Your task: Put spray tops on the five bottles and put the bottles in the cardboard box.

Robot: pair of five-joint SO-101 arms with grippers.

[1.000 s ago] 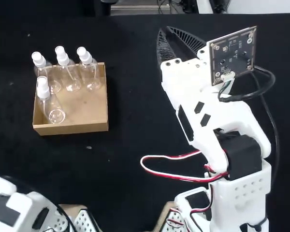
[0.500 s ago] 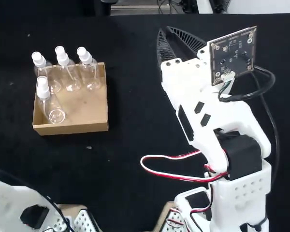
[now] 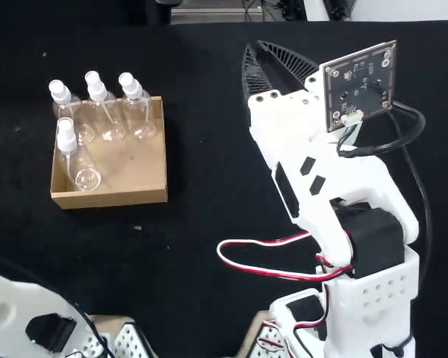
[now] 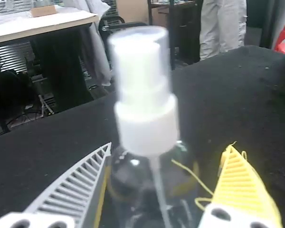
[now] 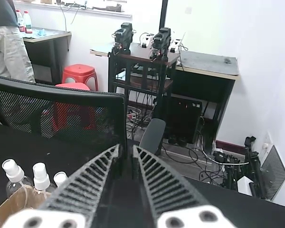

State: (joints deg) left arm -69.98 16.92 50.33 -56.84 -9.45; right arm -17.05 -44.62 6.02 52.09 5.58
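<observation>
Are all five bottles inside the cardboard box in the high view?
No, four bottles stand in the cardboard box; a fifth bottle is held in the left tool.

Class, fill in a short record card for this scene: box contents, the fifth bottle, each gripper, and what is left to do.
cardboard box: holds four bottles, all with spray tops
fifth bottle: spray top on, held in left gripper
left gripper: shut on fifth bottle
right gripper: shut, empty
left to do: fifth bottle into the box
</observation>
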